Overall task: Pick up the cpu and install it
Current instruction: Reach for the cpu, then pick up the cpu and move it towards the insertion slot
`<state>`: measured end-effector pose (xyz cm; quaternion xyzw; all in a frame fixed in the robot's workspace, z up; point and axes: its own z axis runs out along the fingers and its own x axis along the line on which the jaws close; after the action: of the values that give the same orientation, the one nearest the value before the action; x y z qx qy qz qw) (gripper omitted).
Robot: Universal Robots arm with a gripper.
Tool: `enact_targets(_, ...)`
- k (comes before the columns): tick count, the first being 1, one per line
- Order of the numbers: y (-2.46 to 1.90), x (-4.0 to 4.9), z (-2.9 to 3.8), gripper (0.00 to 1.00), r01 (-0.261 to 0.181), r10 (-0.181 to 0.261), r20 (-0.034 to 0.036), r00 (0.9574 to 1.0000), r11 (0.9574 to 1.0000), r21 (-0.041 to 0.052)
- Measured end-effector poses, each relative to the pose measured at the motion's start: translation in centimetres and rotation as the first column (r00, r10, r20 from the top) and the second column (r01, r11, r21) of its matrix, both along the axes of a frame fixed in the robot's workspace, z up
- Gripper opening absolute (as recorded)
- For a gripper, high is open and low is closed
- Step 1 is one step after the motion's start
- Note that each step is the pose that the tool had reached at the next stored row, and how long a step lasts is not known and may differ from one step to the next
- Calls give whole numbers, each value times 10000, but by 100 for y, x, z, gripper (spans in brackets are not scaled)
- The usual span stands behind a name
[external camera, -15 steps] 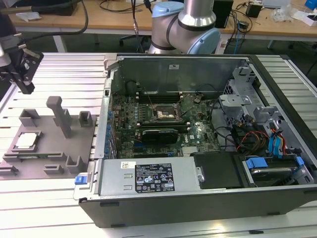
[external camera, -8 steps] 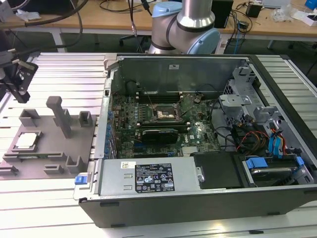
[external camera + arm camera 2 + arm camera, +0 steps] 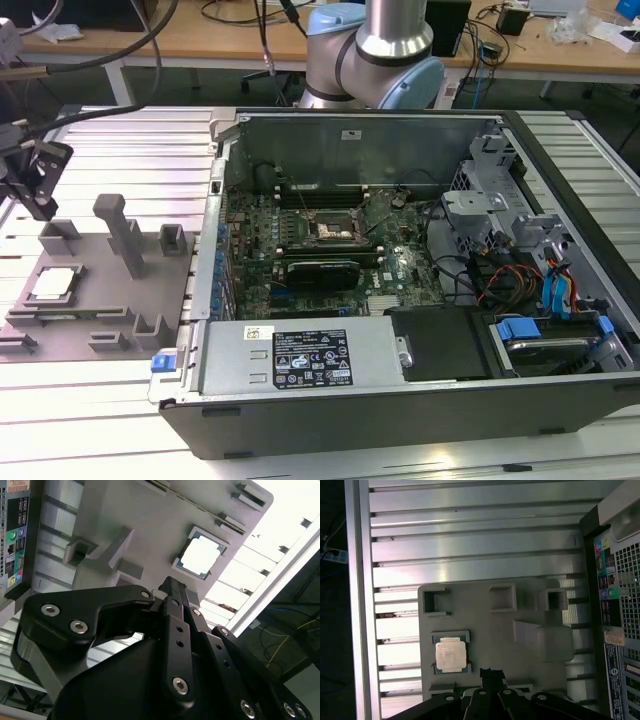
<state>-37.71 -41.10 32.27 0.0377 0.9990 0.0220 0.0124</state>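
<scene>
The cpu (image 3: 55, 283), a small silvery square chip, lies flat in a square pocket of the grey tray (image 3: 95, 300) at the exterior view's left. Both wrist views show the cpu (image 3: 200, 556) (image 3: 451, 654) seated in the tray (image 3: 150, 525) (image 3: 495, 640). My black gripper (image 3: 38, 212) hangs above the tray's far edge, a little off the chip and clear of it. Its fingertips (image 3: 172, 583) (image 3: 491, 671) are pressed together with nothing between them. The metal-framed socket (image 3: 335, 232) sits on the motherboard inside the open computer case.
The open computer case (image 3: 400, 400) lies on the slatted metal table (image 3: 110, 150), to the exterior view's right of the tray. A tall grey post rises from the tray near the chip. A long black card (image 3: 322, 270) lies below the socket. Cables and drive bays crowd the case's right side.
</scene>
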Motion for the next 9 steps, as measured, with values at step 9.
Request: enact_targets(9, 0, 1, -6, 11, -1, 1, 2, 10000, 10000, 2)
